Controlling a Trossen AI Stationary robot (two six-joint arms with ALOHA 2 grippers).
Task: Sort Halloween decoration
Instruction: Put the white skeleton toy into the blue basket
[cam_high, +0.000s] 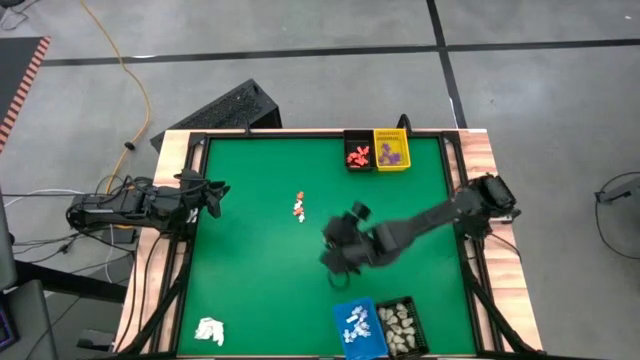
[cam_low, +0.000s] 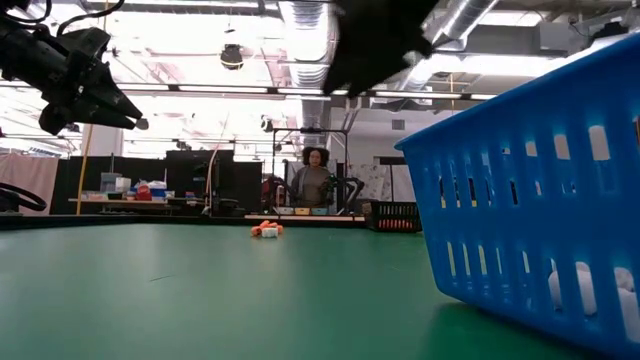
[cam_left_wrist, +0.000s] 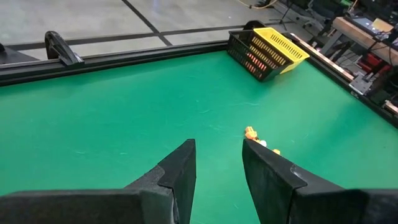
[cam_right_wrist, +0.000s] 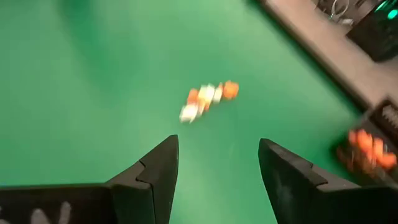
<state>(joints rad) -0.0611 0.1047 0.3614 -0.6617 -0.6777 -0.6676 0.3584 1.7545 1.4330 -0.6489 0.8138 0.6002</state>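
Note:
A small cluster of Halloween decoration pieces (cam_high: 299, 207), orange and white, lies mid-table; it also shows in the low view as the cluster (cam_low: 266, 230), ahead of my left fingers as the cluster (cam_left_wrist: 258, 138) and ahead of my right fingers as the cluster (cam_right_wrist: 208, 96). My right gripper (cam_high: 328, 232) hovers open above the table, just right of and nearer than the cluster, holding nothing (cam_right_wrist: 217, 162). My left gripper (cam_high: 220, 190) waits open at the table's left edge, raised (cam_left_wrist: 219, 162).
At the far edge stand a black bin (cam_high: 358, 152) with orange pieces and a yellow bin (cam_high: 391, 150) with purple ones. At the near edge, a blue bin (cam_high: 358, 328) holds white pieces and a black bin (cam_high: 400, 325) cream ones. A white wadded lump (cam_high: 209, 330) lies near-left. A person (cam_low: 316, 175) stands beyond the table.

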